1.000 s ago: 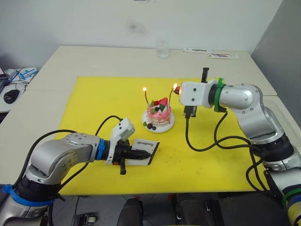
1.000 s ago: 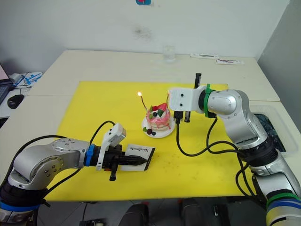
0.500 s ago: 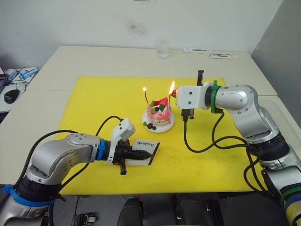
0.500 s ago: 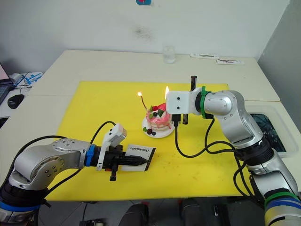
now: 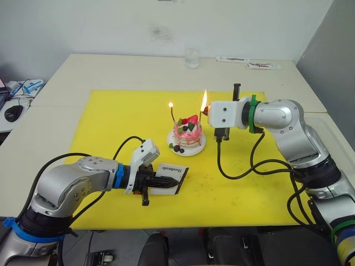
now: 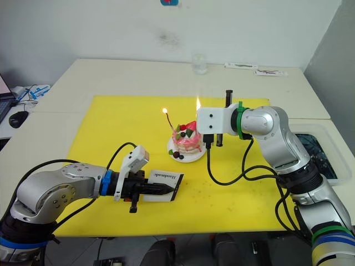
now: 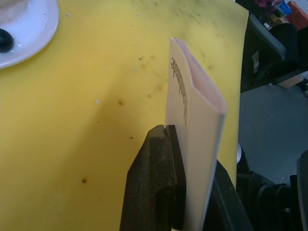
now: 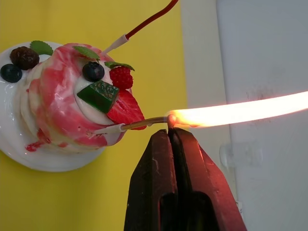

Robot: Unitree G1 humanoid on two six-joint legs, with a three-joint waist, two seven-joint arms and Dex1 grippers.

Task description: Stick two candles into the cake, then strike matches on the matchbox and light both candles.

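Observation:
The pink cake (image 5: 187, 134) stands on its small white plate (image 8: 29, 161) on the yellow mat. Two thin candles stand in it: the left candle (image 5: 173, 114) burns with a small flame, and the right candle (image 8: 137, 124) leans out to my right gripper (image 8: 169, 132). That gripper is shut on a match, and a long flame burns where its tips meet the candle's end. My left gripper (image 5: 165, 180) is shut on the white matchbox (image 7: 192, 139), holding it on edge on the mat, in front of the cake and to its left.
A yellow mat (image 5: 111, 122) covers the middle of the table. A clear glass (image 5: 191, 57) and flat papers (image 5: 263, 66) lie at the far edge. A clear bin (image 6: 324, 152) sits at the right and a mouse (image 5: 12, 112) at the left. Black cables hang from both wrists.
My right gripper has moved left, closer to the cake, and the flame at the right candle's tip has grown taller. The left arm and matchbox have not moved.

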